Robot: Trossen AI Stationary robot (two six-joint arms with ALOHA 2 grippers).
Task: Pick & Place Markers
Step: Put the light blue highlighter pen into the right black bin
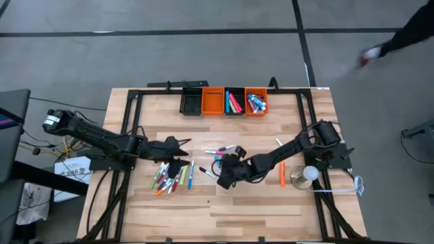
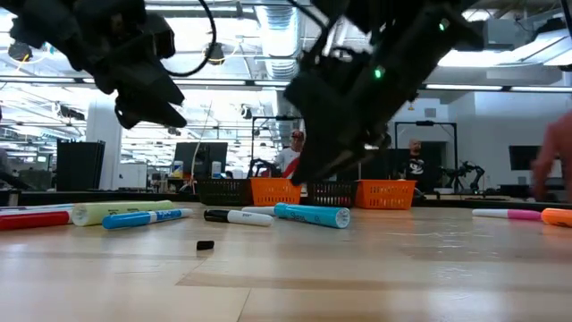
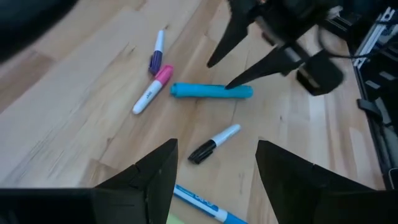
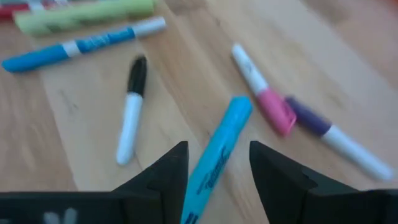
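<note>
Light wooden desk (image 1: 271, 203): a metal frame runs along its edges; markers lie scattered across its middle.
Turquoise thick marker (image 4: 217, 152): flat on the desk near the centre, lying between the right gripper's two dark fingers (image 4: 158, 177); whether they touch it I cannot tell.
Right gripper (image 1: 224, 177): reaches from the right edge to the desk's centre, fingers parted with the turquoise marker in the gap, not closed on it.
Left gripper (image 1: 178, 154): hovers left of centre, above the desk, fingers (image 3: 149, 177) spread wide and holding nothing.
White pen with black cap (image 3: 214, 143): on the desk, just beside the turquoise marker, apart from it.
White pen with pink cap (image 3: 152, 90) and white pen with purple cap (image 3: 157, 53): close together, beyond the turquoise marker.
Heap of mixed-colour markers (image 1: 171, 176): left of centre, toward the front edge.
Orange marker (image 1: 282, 173): alone near the right edge.
Row of small orange and black bins (image 1: 224, 102): at the back edge; some hold markers.
</note>
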